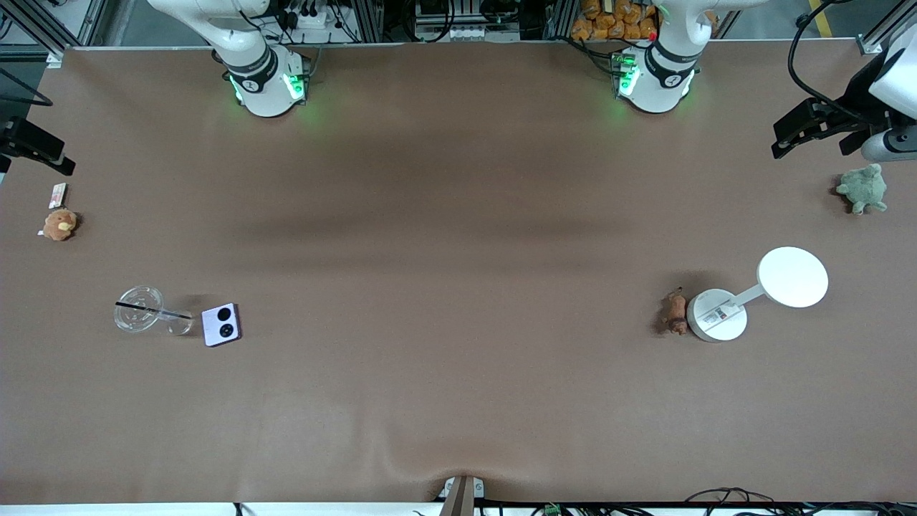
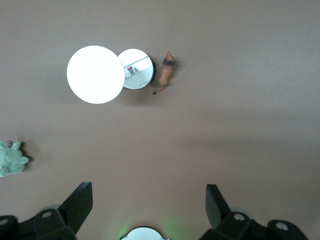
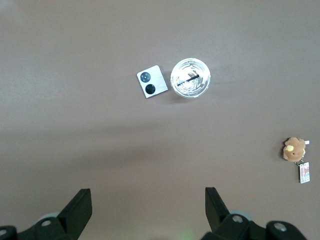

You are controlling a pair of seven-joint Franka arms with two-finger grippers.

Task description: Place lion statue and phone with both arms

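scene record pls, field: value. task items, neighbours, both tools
lion statue: on table, toward left arm's end, beside white lamp base
phone: flat on table, toward right arm's end, beside clear cup
left tool: open, empty, raised above the table
right tool: open, empty, raised above the table
status: neither item grasped

The front view looks steeply down across the brown counter (image 1: 458, 287) toward both bases. Each wrist view looks straight down from high up: the left shares the reddish-brown lion figurine (image 2: 166, 74) (image 1: 675, 312), the right the squarish lavender phone (image 3: 152, 82) (image 1: 220, 325).
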